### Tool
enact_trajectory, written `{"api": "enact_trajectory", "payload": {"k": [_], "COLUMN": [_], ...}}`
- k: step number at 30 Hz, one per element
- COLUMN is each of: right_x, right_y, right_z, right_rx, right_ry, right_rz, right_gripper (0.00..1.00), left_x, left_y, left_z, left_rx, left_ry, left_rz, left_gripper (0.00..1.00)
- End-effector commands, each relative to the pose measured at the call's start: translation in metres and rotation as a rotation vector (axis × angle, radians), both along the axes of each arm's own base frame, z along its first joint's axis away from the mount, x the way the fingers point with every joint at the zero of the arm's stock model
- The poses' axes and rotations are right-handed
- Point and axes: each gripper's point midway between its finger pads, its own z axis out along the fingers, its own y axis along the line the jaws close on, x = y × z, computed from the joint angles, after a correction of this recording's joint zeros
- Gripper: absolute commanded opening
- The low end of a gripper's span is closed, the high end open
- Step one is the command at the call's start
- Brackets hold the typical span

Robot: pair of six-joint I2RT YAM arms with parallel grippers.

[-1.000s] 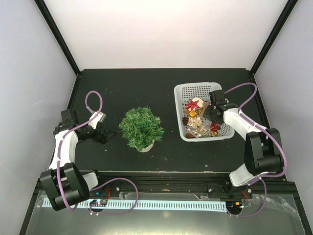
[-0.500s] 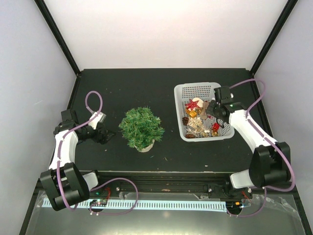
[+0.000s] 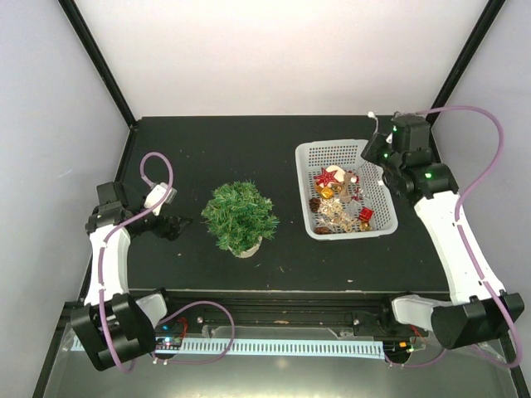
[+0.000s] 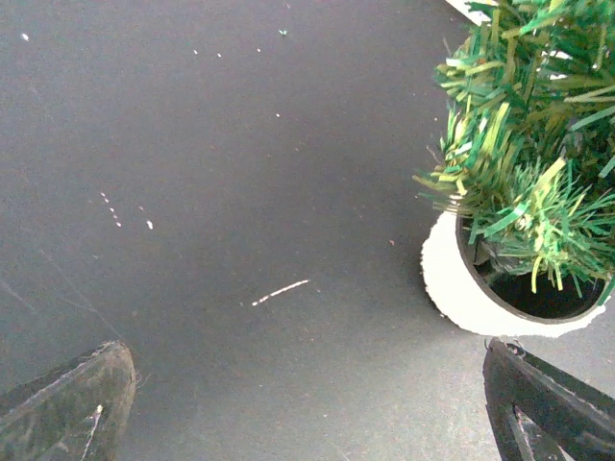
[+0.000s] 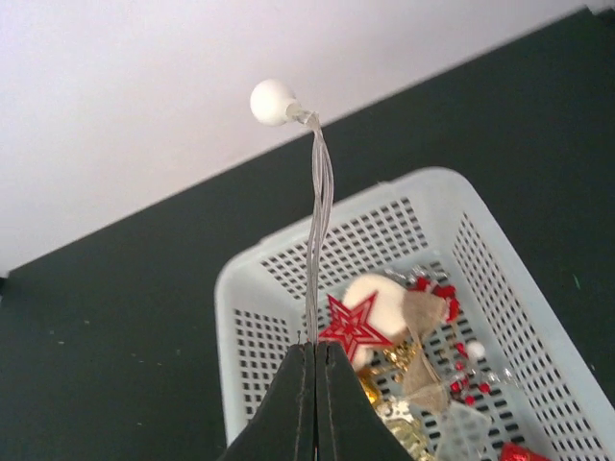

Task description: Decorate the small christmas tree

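Observation:
The small christmas tree stands left of the table's middle, bushy and green on a pale round base; its needles fill the upper right of the left wrist view. My left gripper hovers low just left of the base, open and empty. My right gripper is raised above the far right corner of the white basket. It is shut on a thin clear wire strand, which sticks up and ends in a white bead.
The white mesh basket holds a red star, a cream ornament, gold pieces and red beads. White walls enclose the black table on three sides. Purple cables loop off both arms.
My right arm rose out of the basket and pulled back toward its far right corner, lifting the wire strand. My left arm moved only slightly.

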Motion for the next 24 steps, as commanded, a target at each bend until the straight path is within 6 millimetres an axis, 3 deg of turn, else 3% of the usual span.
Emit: {"api": "enact_trajectory", "payload": {"k": [1,10,24], "right_x": [-0.007,-0.028,-0.087], "right_y": [0.011,0.034,0.049], "right_z": [0.040,0.112,0.242], "right_rx": [-0.008,0.024,0.110], "right_ry": [-0.088,-0.285,-0.590], "right_rz": [0.105,0.261,0.391], "right_gripper": [0.01,0.01,0.01], "left_x": [0.006,0.009,-0.031], "left_y": [0.006,0.008,-0.036], "left_z": [0.032,0.096,0.233], "left_rx": [0.033,0.060,-0.093], "left_ry": [-0.081,-0.244,-0.512], "left_rz": [0.028,0.093,-0.017], "left_gripper": [0.99,0.99,0.99]}}
